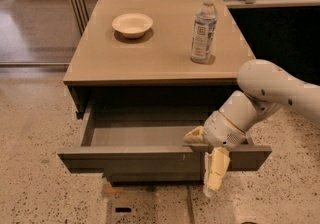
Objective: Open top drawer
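The top drawer (pixel 135 160) of the low cabinet stands pulled well out, and its grey inside shows empty. Its dark front panel faces me at the bottom of the view. My gripper (pixel 205 153) is at the right part of that front panel. One pale finger (pixel 193 136) hooks over the top edge into the drawer. The other finger (pixel 216 172) hangs down the outside of the front. The jaws are open astride the panel. The white arm comes in from the right.
A cream bowl (pixel 132 24) and a plastic water bottle (pixel 204 28) stand on the tan cabinet top (pixel 150 60). The lower drawers (pixel 150 179) are mostly hidden under the open one. Speckled floor lies around the cabinet, with metal posts at the back left.
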Controlling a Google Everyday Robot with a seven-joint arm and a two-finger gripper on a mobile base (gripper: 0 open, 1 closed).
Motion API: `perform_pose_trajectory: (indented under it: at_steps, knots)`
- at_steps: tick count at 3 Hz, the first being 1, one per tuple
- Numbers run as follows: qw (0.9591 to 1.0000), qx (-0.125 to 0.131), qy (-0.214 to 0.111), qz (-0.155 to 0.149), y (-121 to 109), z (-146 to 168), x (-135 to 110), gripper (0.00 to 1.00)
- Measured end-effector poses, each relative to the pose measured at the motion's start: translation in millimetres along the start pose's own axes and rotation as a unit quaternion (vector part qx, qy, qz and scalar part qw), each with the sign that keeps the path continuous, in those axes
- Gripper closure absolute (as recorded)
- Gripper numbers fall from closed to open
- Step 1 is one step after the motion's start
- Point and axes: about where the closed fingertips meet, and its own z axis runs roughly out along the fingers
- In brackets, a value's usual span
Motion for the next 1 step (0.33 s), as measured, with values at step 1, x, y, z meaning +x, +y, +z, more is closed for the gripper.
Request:
perform_pose_trajectory:
  at_steps: [1]
  knots:
    - [1.0, 0.0, 0.0, 0.0, 0.0, 0.0, 0.0, 0.0]
